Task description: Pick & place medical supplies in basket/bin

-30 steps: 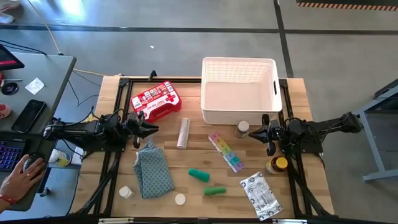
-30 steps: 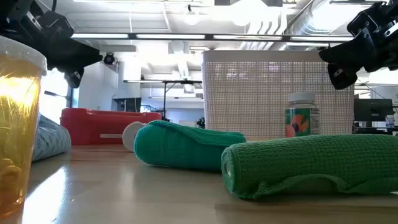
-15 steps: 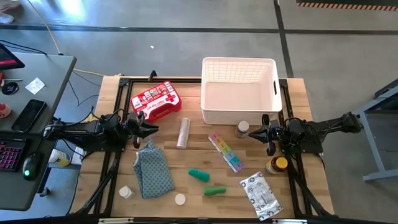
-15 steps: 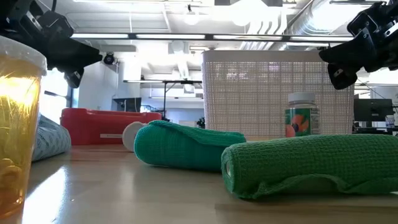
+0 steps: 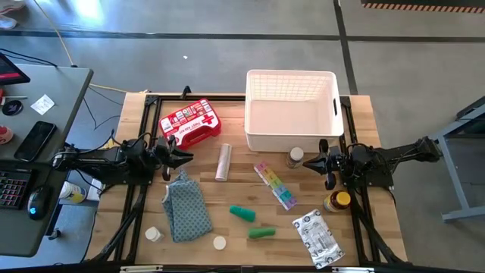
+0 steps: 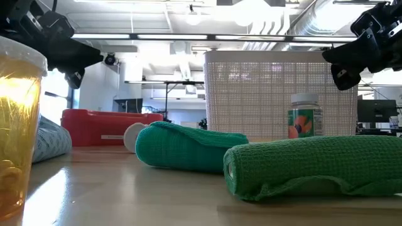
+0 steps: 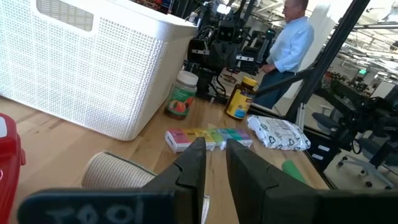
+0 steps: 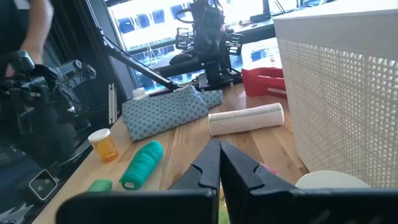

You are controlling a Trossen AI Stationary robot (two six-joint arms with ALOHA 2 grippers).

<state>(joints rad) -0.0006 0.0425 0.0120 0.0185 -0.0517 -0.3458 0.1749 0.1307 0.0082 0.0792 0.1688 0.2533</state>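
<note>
Hand gone from mouse, both tools (image 5: 184, 158) (image 5: 309, 161) empty, right clenched, left seemingly ajar, two green tubes (image 5: 242, 213) (image 5: 262, 232).

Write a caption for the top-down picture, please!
Two idle arms flank medical supplies scattered before an empty white bin.

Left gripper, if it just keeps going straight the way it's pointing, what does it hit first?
Probably the white roll. The left gripper points across the table toward the right arm, and the roll lies nearest ahead. It may pass above it; height is unclear.
</note>
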